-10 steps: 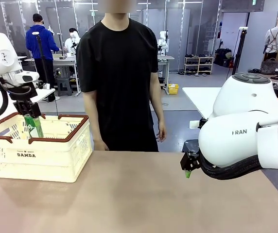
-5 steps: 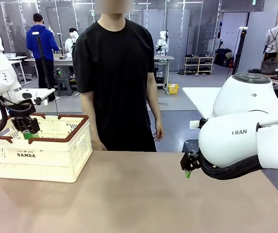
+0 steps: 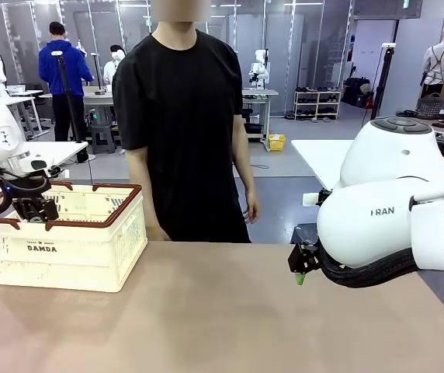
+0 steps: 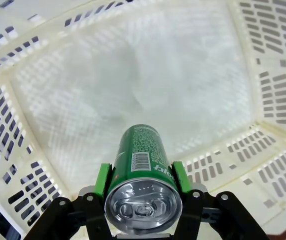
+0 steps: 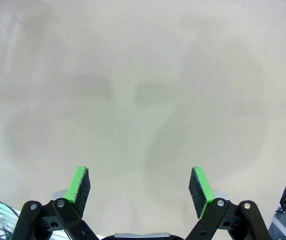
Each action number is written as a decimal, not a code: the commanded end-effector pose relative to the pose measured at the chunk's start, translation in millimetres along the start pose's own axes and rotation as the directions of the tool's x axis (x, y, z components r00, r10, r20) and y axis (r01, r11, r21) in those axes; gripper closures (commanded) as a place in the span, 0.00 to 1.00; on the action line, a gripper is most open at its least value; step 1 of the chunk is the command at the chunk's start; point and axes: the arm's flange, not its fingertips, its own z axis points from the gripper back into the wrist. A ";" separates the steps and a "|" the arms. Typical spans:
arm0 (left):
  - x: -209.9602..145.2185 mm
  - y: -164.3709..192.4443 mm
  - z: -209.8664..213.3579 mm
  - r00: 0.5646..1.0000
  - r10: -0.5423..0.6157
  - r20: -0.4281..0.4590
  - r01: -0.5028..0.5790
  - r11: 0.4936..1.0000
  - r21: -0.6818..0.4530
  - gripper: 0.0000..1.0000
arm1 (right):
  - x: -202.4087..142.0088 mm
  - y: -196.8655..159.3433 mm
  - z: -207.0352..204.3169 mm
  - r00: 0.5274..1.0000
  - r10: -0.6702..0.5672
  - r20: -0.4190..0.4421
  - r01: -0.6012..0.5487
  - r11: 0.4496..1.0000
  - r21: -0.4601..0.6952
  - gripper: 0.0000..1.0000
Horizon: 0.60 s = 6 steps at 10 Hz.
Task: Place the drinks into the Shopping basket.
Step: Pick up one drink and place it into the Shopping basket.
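Observation:
The left wrist view looks down into the cream-white Shopping basket [image 4: 263, 100], where my left gripper [image 4: 142, 172] is shut on a green can [image 4: 140, 155], its silver top toward the camera. The can hangs above the basket's bare lattice floor. From the front, the left gripper [image 3: 36, 208] is sunk below the brown rim of the Shopping basket [image 3: 67, 252] at the table's left, and the can is hidden behind the wall. My right gripper [image 3: 300, 273] hovers open at the right over bare table, nothing between its green pads [image 5: 80, 189].
A person in a black shirt [image 3: 183, 116] stands at the far edge, arms hanging down, right of the basket. The brown tabletop [image 3: 222, 318] stretches bare between the basket and the right arm.
My left arm has lowered the green can from above the rim down into the basket. The right arm has not moved.

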 end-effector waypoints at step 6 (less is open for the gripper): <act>7.8 1.2 -38.9 0.998 0.062 -0.031 -0.062 0.998 0.000 0.42 | 0.2 -0.5 0.2 1.000 0.007 -0.001 -0.007 1.000 0.005 0.00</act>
